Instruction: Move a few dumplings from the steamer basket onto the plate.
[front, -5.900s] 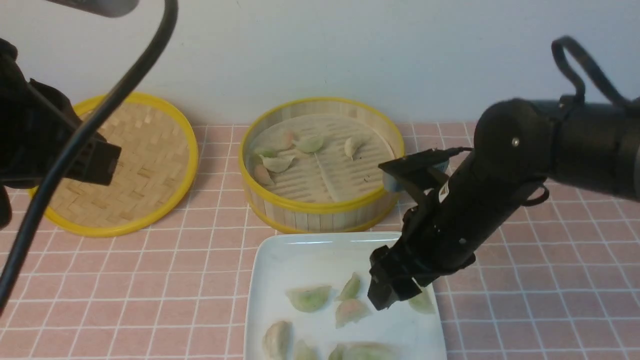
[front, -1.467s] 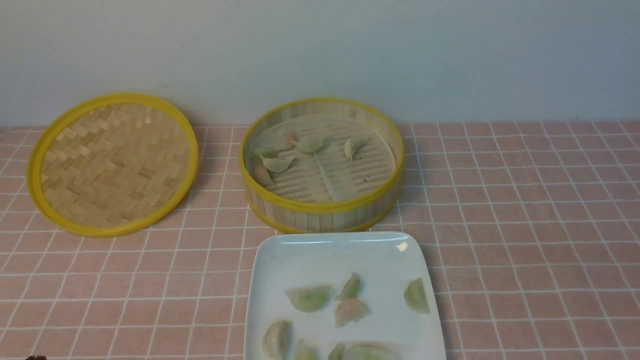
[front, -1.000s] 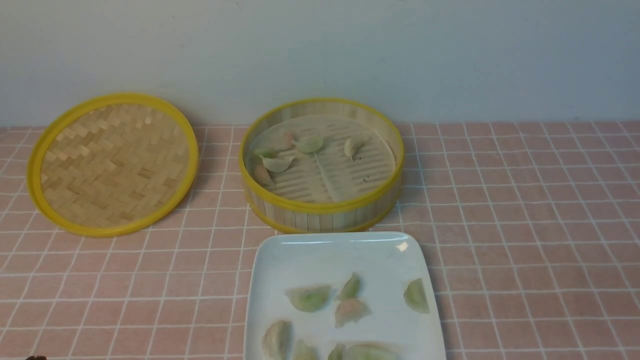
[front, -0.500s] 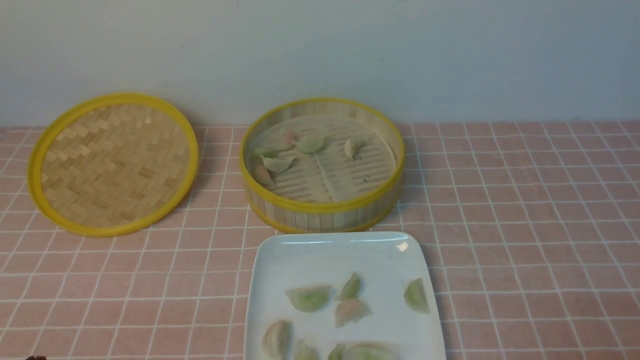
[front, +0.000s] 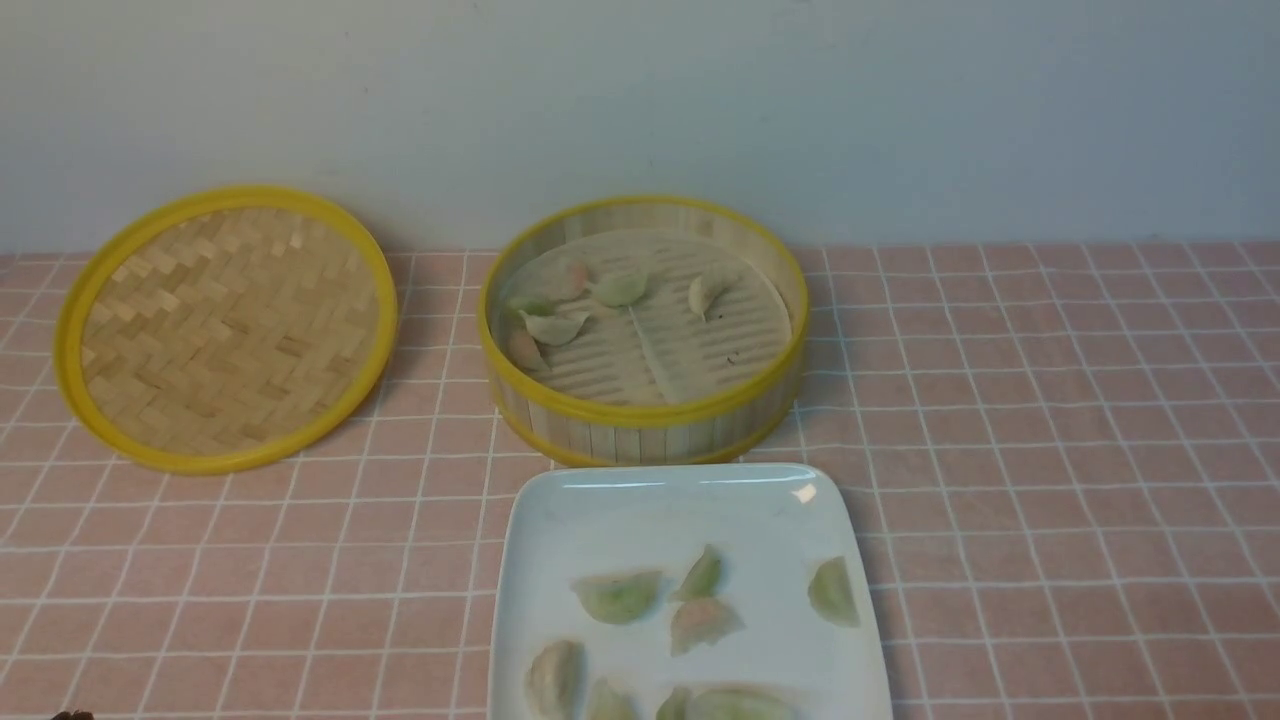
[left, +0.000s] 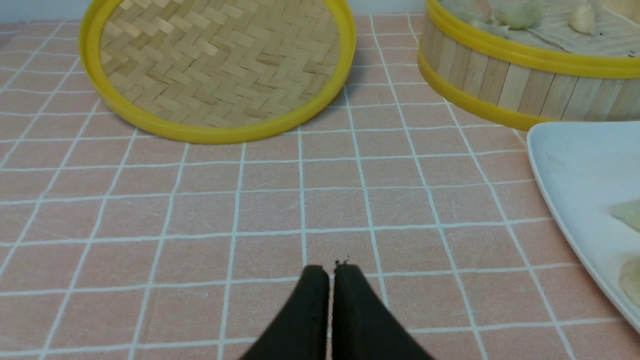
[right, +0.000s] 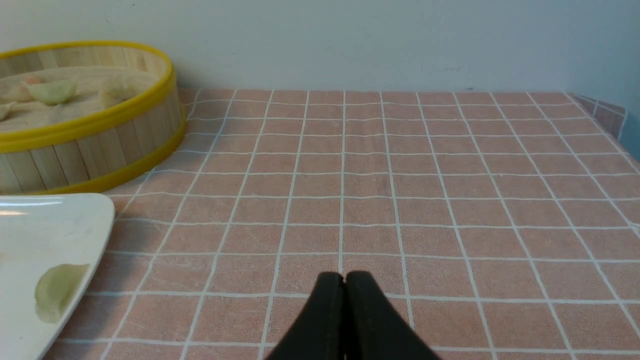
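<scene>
**Both arms withdrawn; plate loaded, basket still part-filled**

With both arms out of the front view, the scene reads as a task at or near its end. The left hand (left: 330, 270) has its tips pressed together and holds nothing; it sits low over the bare pink gridded surface (front: 1050, 420) toward the near edge, apart from the plate. The right hand (right: 345, 279) is likewise pinched closed and empty, over the right part of the surface, well apart from the basket.

The steamer basket (front: 640, 410) stands toward the far edge, about mid-width. Roughly five dumplings (front: 553, 325) lie on its slotted floor, gathered on its left and far side, some touching. The plate (front: 690, 500) lies just in front of the basket at the near edge, its near part cut off by the frame. At least seven pieces show on it, including a green one (front: 619, 595) and one alone by its right rim (front: 833, 591). The woven lid (front: 225, 325) leans against the wall near the far left corner.

In the inspector's judgement, "a few" is already met. Should another transfer be wanted, the lone piece on the right of the basket floor (front: 706, 292) is the cleanest pick. The hand should open before descending, straddle the pleated ridge, close gently on the soft skin, and lift clear of the rim before crossing to a bare patch of plate.
</scene>
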